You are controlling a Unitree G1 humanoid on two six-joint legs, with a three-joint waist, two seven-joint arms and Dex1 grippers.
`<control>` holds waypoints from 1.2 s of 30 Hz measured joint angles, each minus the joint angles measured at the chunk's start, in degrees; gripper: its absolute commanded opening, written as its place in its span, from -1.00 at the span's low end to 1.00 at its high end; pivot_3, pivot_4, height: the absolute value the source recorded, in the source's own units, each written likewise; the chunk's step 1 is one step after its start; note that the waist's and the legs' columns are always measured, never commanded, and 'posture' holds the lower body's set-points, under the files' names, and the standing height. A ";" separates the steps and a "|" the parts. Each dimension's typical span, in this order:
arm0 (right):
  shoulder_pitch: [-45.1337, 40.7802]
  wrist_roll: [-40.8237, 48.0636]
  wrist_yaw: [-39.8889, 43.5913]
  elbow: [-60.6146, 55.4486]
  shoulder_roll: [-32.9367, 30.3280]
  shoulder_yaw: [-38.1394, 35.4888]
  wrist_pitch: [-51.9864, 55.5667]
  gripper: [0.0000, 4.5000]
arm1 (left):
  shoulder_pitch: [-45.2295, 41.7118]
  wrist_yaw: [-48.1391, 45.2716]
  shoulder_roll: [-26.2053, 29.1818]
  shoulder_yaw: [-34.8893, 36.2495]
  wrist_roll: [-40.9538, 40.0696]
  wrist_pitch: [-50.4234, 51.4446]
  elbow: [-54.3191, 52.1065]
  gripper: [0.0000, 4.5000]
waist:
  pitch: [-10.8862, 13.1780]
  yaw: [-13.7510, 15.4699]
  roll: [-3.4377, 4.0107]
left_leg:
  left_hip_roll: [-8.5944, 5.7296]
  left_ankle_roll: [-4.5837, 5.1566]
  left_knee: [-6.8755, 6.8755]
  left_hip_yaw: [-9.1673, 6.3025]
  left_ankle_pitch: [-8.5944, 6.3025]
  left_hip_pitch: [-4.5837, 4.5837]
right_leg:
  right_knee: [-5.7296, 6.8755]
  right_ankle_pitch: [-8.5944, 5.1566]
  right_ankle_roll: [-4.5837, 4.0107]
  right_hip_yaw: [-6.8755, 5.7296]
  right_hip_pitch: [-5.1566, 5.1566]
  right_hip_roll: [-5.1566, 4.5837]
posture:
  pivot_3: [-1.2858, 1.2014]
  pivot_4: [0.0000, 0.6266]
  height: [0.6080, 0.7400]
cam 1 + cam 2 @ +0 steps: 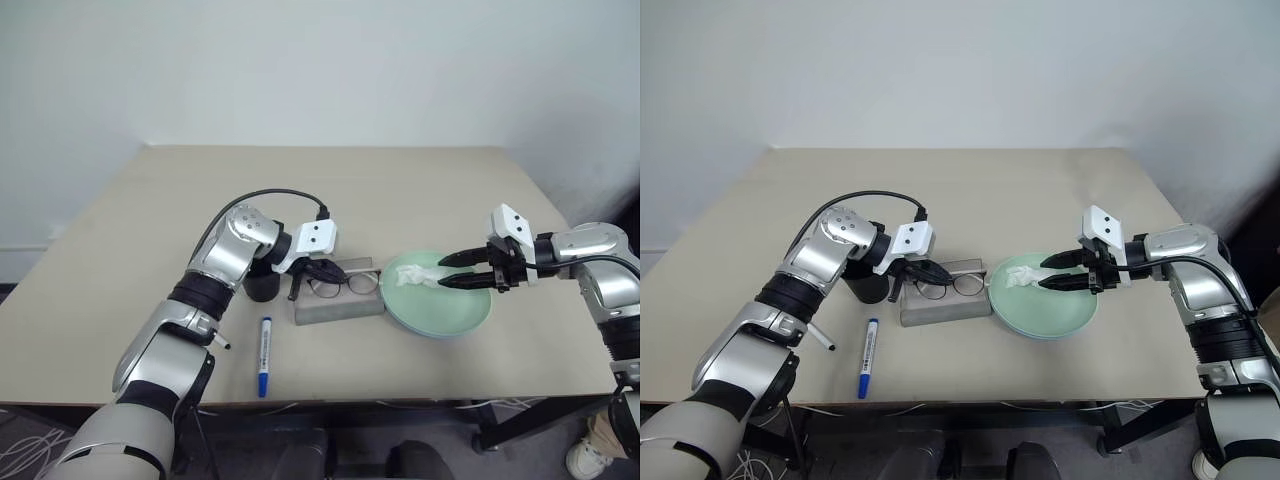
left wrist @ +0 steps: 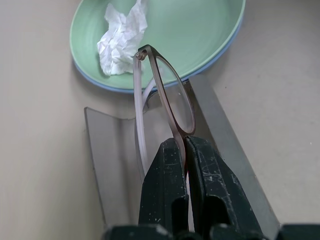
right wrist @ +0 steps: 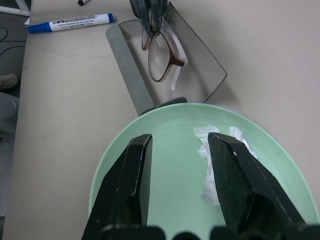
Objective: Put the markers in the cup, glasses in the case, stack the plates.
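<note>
Holding the glasses [image 2: 165, 100] by one lens rim, the left gripper [image 2: 186, 150] is pinching them fully shut over the open grey case [image 1: 338, 300], which is sitting near the middle of the table [image 1: 400, 190]'s front half. The frame is hanging tilted, with one temple arm dangling down toward the case floor.

To do this well, I'd say the gripper wants to bring the frame level and in line with the case's long side, then lower until the lenses are resting inside the walls before letting go; dropping from here could leave a temple hooked over the rim.

Over to the side, the right gripper [image 3: 177, 165] is hovering about half open and holding nothing above the mint green plate [image 3: 165, 125]. That plate is already lying on the light blue plate [image 2: 220, 52], with the crumpled tissue [image 3: 215, 165] resting in it.

The blue-capped marker [image 1: 264, 356] is lying toward the table's front edge. The thin marker [image 1: 818, 336] is lying nearby, partly hidden by the left arm. Neither is in the black cup [image 1: 866, 288], which is standing just beside the case.
</note>
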 measured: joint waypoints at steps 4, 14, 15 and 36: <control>0.23 0.00 -0.04 0.00 0.00 0.00 0.00 -0.15 | -0.80 -0.08 0.49 0.39 0.05 -0.32 1.46 -0.99 | 0.00 0.01 0.00 | 0.00 0.00 0.01 0.00 0.00 -0.01 | 0.00 0.00 0.00 0.00 0.00 0.00 | 0.03 -1.00 0.32; 0.48 -0.04 -0.08 0.02 0.00 0.00 0.00 -0.15 | -2.14 -1.32 1.70 1.32 0.12 -0.16 2.82 -0.99 | 0.02 0.17 -0.04 | -0.01 0.01 0.03 0.03 0.01 -0.08 | -0.04 -0.01 0.03 0.00 -0.05 -0.01 | 0.03 -1.00 0.32; 0.48 -0.05 -0.08 0.02 0.00 0.00 0.00 -0.15 | -2.29 -1.41 1.79 1.33 0.12 -0.13 2.79 -0.99 | 0.02 0.23 -0.04 | -0.01 0.02 0.04 0.03 0.01 -0.08 | -0.04 -0.01 0.03 0.01 -0.05 -0.01 | 0.03 -1.00 0.32; 0.49 -0.04 -0.56 -0.02 0.09 0.00 0.67 -0.15 | -4.81 -2.75 -1.25 -0.71 2.01 0.21 2.63 -0.99 | 0.04 0.28 -0.06 | -0.04 0.08 0.12 0.06 0.04 -0.11 | -0.03 0.01 0.07 0.02 -0.04 -0.01 | 0.03 -1.00 0.32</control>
